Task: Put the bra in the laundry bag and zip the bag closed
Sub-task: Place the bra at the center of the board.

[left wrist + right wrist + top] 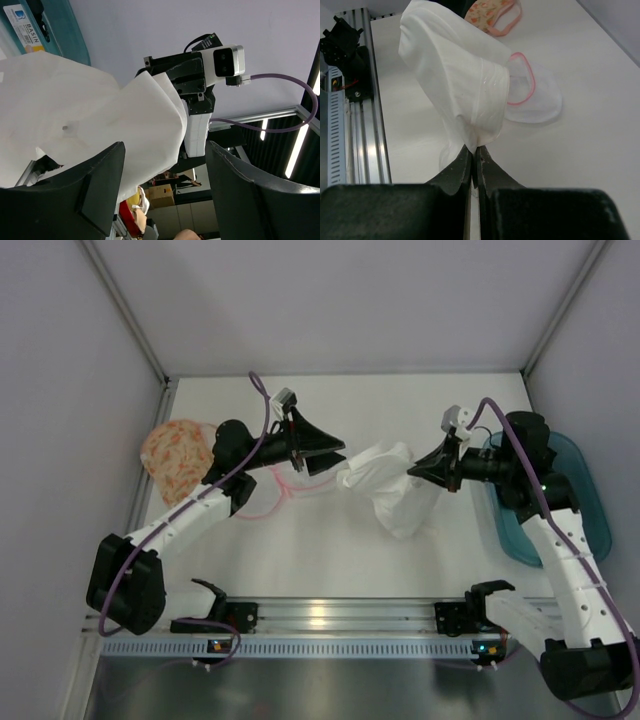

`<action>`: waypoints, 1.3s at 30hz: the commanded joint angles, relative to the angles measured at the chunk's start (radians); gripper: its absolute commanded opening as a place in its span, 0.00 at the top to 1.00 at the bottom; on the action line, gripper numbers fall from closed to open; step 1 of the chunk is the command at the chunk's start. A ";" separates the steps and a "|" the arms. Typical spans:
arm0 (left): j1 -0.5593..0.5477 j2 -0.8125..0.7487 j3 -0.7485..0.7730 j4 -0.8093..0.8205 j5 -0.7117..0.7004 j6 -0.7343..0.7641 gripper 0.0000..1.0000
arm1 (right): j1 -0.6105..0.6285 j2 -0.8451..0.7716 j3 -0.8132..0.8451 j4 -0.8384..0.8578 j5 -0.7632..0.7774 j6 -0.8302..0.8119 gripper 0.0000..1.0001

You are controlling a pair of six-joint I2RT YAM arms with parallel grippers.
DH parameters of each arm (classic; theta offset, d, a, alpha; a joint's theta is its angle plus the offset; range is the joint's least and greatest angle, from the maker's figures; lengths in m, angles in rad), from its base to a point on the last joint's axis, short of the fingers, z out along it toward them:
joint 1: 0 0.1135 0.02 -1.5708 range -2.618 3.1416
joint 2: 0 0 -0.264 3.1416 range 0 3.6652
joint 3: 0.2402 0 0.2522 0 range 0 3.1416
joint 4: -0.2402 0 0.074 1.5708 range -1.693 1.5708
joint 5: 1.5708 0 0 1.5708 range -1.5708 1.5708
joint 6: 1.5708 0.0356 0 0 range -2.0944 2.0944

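Observation:
My right gripper [417, 469] [474, 150] is shut on a fold of a limp white cloth [392, 485] [457, 75] and holds it up off the table. My left gripper [336, 456] [165, 148] stands open at the cloth's [90, 115] other end, with an edge of it reaching in beside one finger. The bra, cream with orange-pink print, lies at the far left behind the left arm. The bra shows in the top and right wrist views.
A small white pouch with a pink rim [532, 95] [268, 502] lies on the table below the left gripper. A teal tub [583, 502] [65, 25] sits at the right under the right arm. A metal rail [330, 616] runs along the near edge.

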 commanded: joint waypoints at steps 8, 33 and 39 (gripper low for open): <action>-0.007 -0.051 -0.045 0.001 -0.045 0.040 0.02 | 0.054 0.013 0.042 0.226 -0.052 0.155 1.00; 0.030 -0.040 0.085 0.030 0.024 0.175 1.00 | 0.103 0.157 -0.029 0.175 0.042 0.209 1.00; 0.079 -0.129 0.153 -0.437 -0.084 0.726 1.00 | 0.086 -0.067 -0.162 0.225 0.075 0.388 1.00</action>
